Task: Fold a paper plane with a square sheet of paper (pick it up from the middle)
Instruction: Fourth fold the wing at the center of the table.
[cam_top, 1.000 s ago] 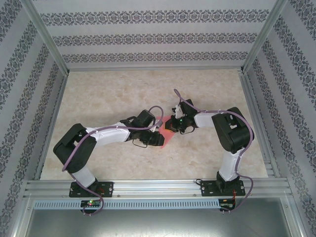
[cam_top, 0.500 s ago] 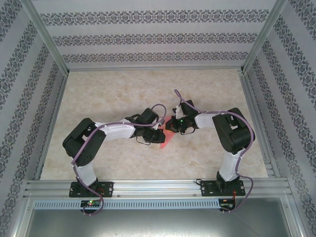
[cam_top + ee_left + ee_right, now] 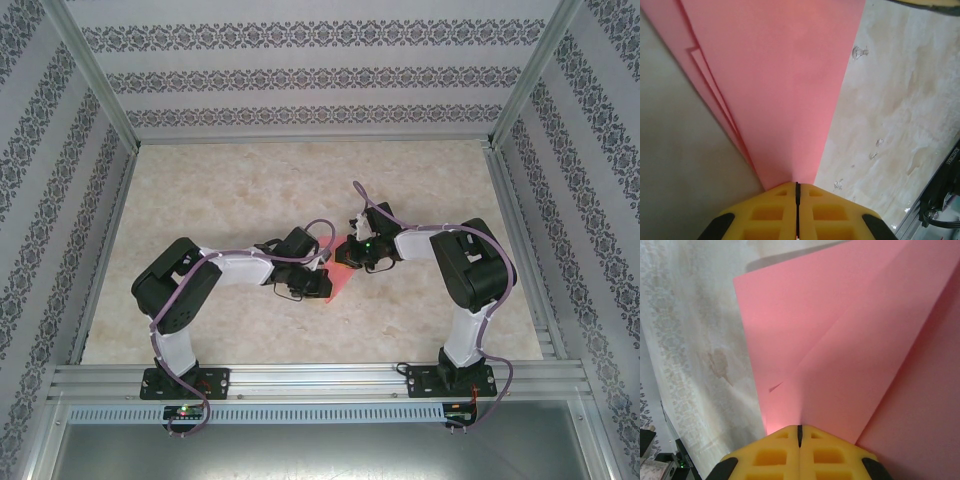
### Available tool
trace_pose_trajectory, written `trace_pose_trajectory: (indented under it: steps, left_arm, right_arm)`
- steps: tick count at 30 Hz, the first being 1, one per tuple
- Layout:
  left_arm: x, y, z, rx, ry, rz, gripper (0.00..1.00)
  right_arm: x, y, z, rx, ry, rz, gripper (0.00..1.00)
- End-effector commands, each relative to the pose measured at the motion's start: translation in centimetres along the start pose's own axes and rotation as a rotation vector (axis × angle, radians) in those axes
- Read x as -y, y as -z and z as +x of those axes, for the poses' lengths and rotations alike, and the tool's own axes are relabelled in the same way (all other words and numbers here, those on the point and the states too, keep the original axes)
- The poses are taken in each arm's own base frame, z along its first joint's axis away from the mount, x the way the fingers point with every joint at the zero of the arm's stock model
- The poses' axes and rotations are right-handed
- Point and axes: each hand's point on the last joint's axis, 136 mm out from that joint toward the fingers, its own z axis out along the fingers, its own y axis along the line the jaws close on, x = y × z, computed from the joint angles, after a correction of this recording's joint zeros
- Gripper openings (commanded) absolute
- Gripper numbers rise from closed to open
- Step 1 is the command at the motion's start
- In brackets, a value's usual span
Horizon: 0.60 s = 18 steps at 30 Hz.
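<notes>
Partly folded pink sheet of paper [image 3: 336, 284] at mid-table [image 3: 230, 190], stretched between the arms. Left gripper [image 3: 796, 186] and right gripper [image 3: 800, 429] each clamped on opposite edges. Folded layers fan away from both jaws, and the left gripper is nearer the near edge.

pale marbled tabletop [image 3: 220, 190], floral-striped walls [image 3: 300, 75] around it, aluminium rail [image 3: 320, 378] along the near edge
</notes>
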Motion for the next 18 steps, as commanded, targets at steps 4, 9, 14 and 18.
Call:
trace_pose_trajectory:
  steps: [4,9,14,18]
  left_arm:
    - [0.1,-1.4,1.5,-0.037,0.018,0.027,0.09]
    - [-0.8,-2.5,2.3,-0.067,0.019,-0.01,0.08]
    - [-2.1,-2.6,3.7,-0.106,0.002,-0.083,0.07]
    - [-2.6,-2.2,4.7,-0.132,-0.011,-0.115,0.07]
  right_arm:
    - [5.4,-0.4,2.9,-0.07,-0.127,0.173,0.0]
    - [5.2,-0.3,3.0,-0.069,-0.125,0.175,0.0]
    - [4.4,0.2,2.6,-0.055,-0.111,0.164,0.0]
    - [3.3,0.9,1.8,-0.031,-0.087,0.149,0.01]
